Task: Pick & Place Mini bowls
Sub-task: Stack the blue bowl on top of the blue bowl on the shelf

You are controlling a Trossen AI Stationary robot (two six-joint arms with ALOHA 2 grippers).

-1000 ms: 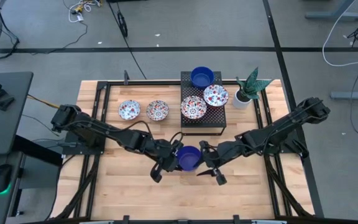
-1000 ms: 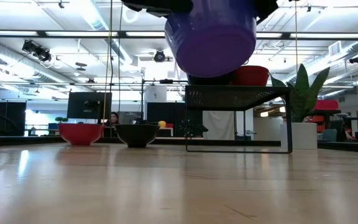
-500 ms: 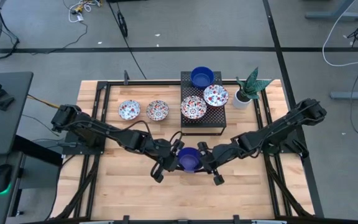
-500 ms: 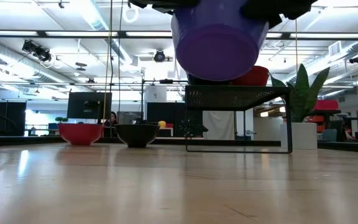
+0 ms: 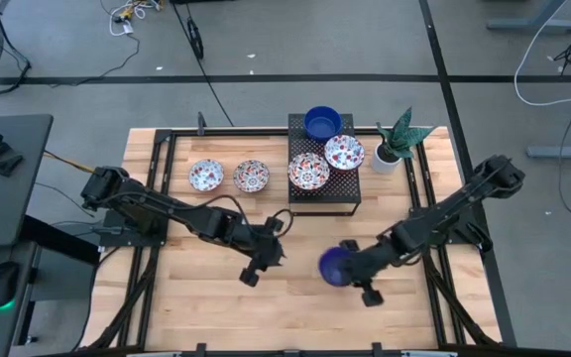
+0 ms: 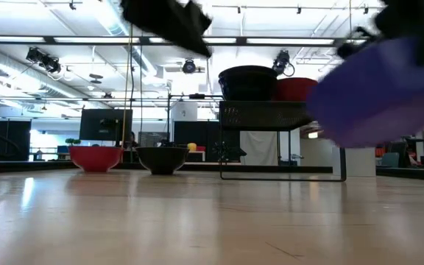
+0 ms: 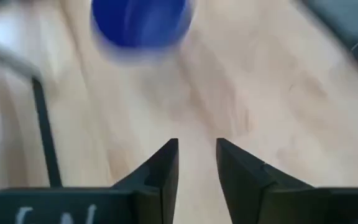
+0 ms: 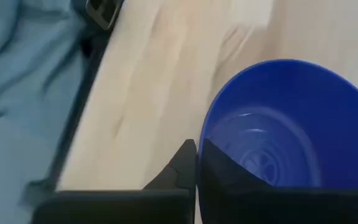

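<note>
A solid blue mini bowl (image 5: 333, 266) hangs over the table's near middle, with my right gripper (image 5: 349, 266) shut on it; it shows large in the right wrist view (image 8: 284, 137) and blurred in the low view (image 6: 381, 92). My left gripper (image 5: 269, 251) stands open to the bowl's left with nothing between its fingers (image 7: 197, 163). Two patterned mini bowls (image 5: 206, 176) (image 5: 252, 176) rest on the table at the far left. One blue bowl (image 5: 322, 123) and two patterned bowls (image 5: 308, 172) (image 5: 344, 153) sit on a black rack (image 5: 355, 193). My right gripper pinches the blue bowl's rim (image 8: 205, 148), with one finger inside the bowl and one outside. The fingers come at it from the table's right side. In the low view the bowl is lifted clear of the table.
A white pot with a green plant (image 5: 389, 151) stands to the right of the rack. A black metal frame (image 5: 167, 149) runs along the table's sides. Bare wood (image 5: 196, 297) lies along the near edge.
My right gripper has shut on the blue bowl's rim and my left gripper has opened and let go of it. The right gripper has carried the bowl toward the table's right and near edges, clear of the table. The left gripper has drawn back a little to the left.
</note>
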